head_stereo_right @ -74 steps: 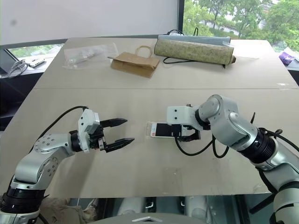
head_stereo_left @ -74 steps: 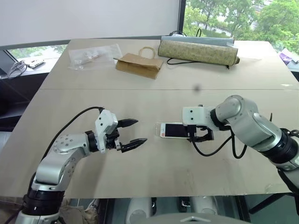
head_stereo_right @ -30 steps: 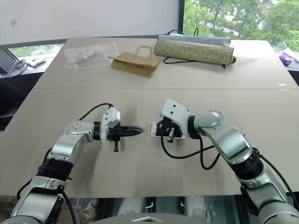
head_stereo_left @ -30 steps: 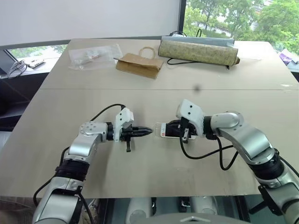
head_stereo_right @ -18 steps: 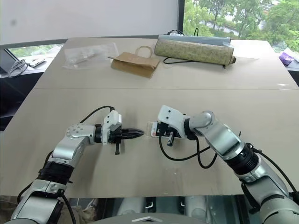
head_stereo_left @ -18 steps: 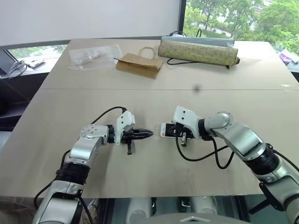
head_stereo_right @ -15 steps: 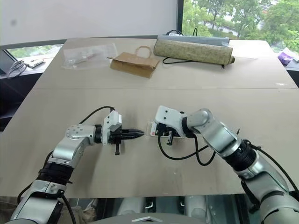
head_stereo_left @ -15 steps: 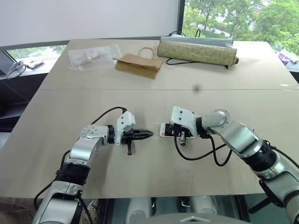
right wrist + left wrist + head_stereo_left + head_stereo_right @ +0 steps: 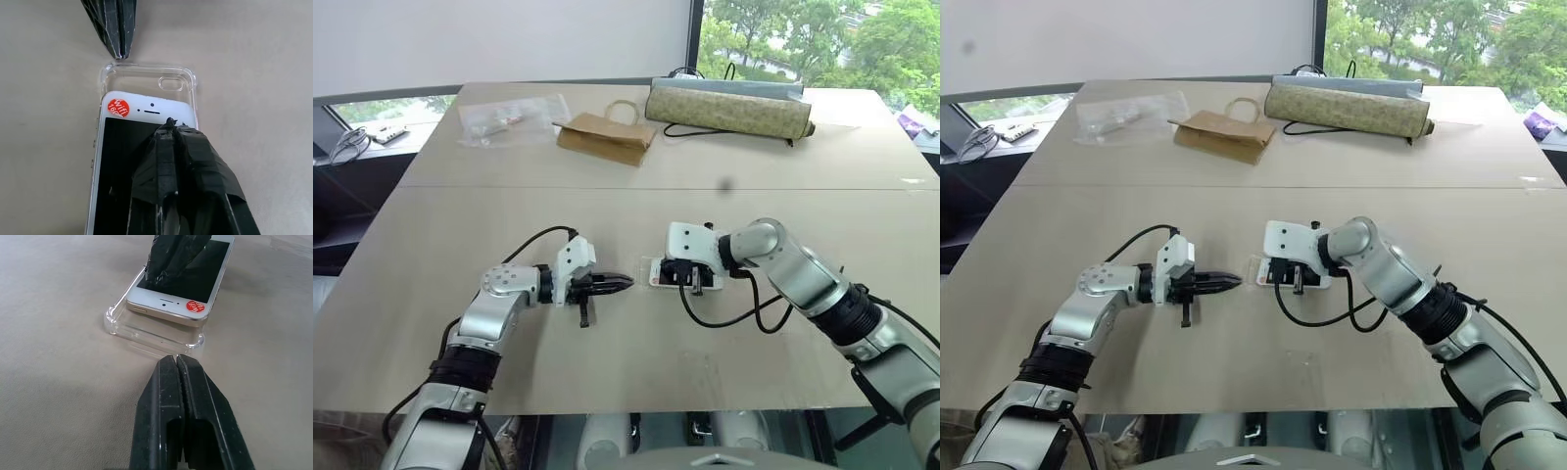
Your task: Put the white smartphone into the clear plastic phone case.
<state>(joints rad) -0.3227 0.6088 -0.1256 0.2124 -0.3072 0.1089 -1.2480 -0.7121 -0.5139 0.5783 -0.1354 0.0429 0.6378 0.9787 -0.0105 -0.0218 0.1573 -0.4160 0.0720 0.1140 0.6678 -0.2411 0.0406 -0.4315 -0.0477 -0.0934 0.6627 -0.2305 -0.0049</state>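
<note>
Clearly the table (image 9: 440,245) carries the clear plastic phone case (image 9: 146,78); the white smartphone (image 9: 124,161) lies half-seated within. My right gripper (image 9: 171,125), clenched, presses its screen; my left gripper (image 9: 177,361), clenched empty, braces beside the rim. Pushing risks sliding the case.

The white smartphone (image 9: 142,161) lies screen up in the clear plastic phone case (image 9: 146,81) on the beige tabletop (image 9: 254,73). Its end with the round red sticker (image 9: 118,107) stops short of the case's end wall, leaving the camera cutout (image 9: 171,83) uncovered. The right gripper (image 9: 172,122), fingers pressed together, rests its tips on the black screen near the speaker slot. The left gripper (image 9: 119,53), also closed, points at the case's end rim from the far side.
</note>
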